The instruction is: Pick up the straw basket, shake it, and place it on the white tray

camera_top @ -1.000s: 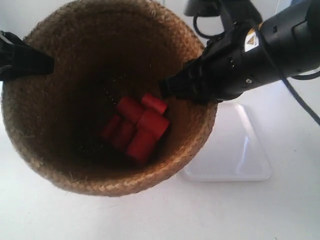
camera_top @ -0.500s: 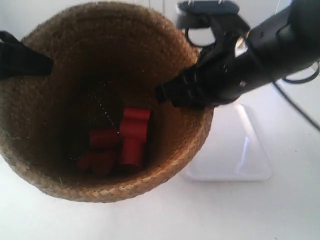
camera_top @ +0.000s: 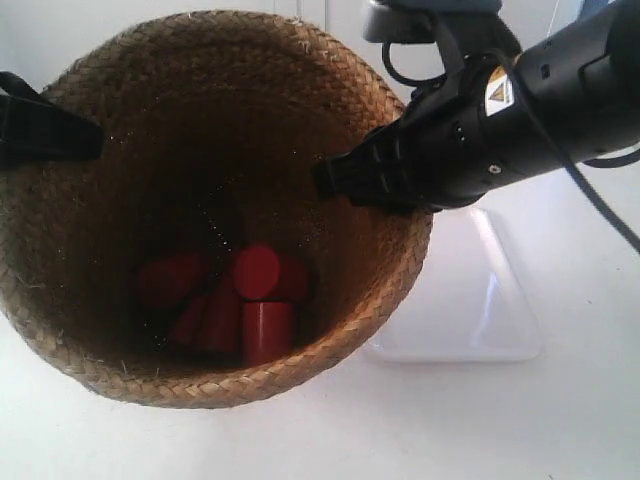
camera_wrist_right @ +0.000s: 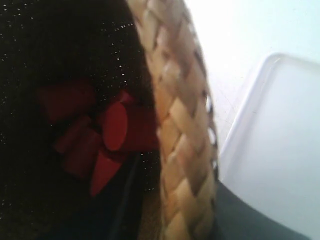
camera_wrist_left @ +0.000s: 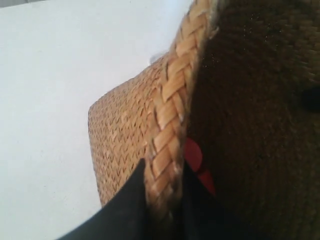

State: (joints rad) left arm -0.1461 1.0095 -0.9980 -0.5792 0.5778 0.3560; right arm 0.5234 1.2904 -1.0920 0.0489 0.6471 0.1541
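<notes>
Left gripper pinches the straw basket rim, 1 finger in, 1 out. Red blocks lie at the bottom inside. Right gripper pinches the other side the same way. White tray lies on the table just beside, its near edge hidden by the basket

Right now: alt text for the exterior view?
A large brown woven straw basket, seen from above, fills most of the frame, gripped on its braided rim by the black claw at the view's left and the black claw at the view's right. Red cylinders lie at its bottom; a glossy white rectangular tray sits partly hidden by it.
</notes>
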